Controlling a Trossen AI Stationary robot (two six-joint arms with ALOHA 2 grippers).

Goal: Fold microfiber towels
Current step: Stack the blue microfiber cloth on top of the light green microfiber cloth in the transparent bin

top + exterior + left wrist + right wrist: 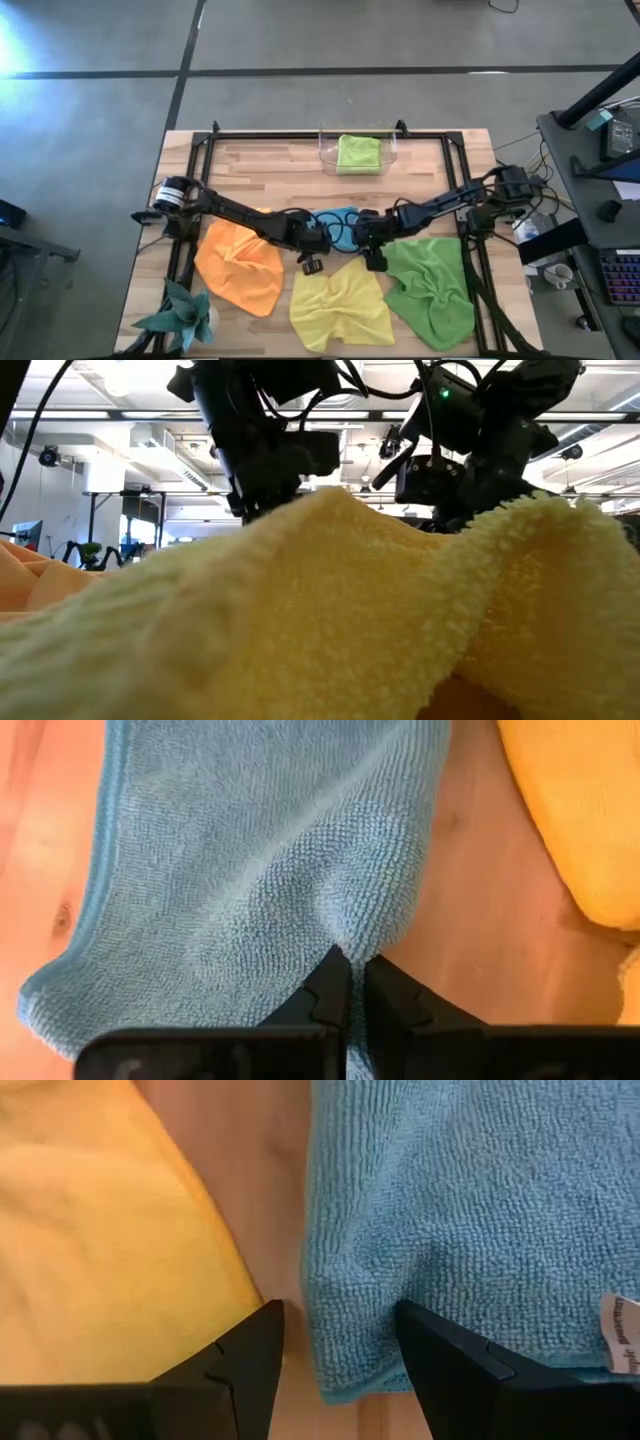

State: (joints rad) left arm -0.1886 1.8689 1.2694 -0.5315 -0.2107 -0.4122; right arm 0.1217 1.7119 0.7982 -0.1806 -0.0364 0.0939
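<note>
Your blue towel (338,221) lies mid-table between both arms, yellow towel (340,305) just beside it. Left gripper (350,975) is pinched tight on its edge. Right gripper (340,1330) stands wide, the towel's corner dead ahead between its fingers.

You look straight down from above on the whole table (250,150) and both arms. Your low camera sits at tabletop height, pressed against the yellow towel (330,620), facing the room. Each wrist camera looks closely down past its fingers at the blue towel (260,850), shared by both.
</note>
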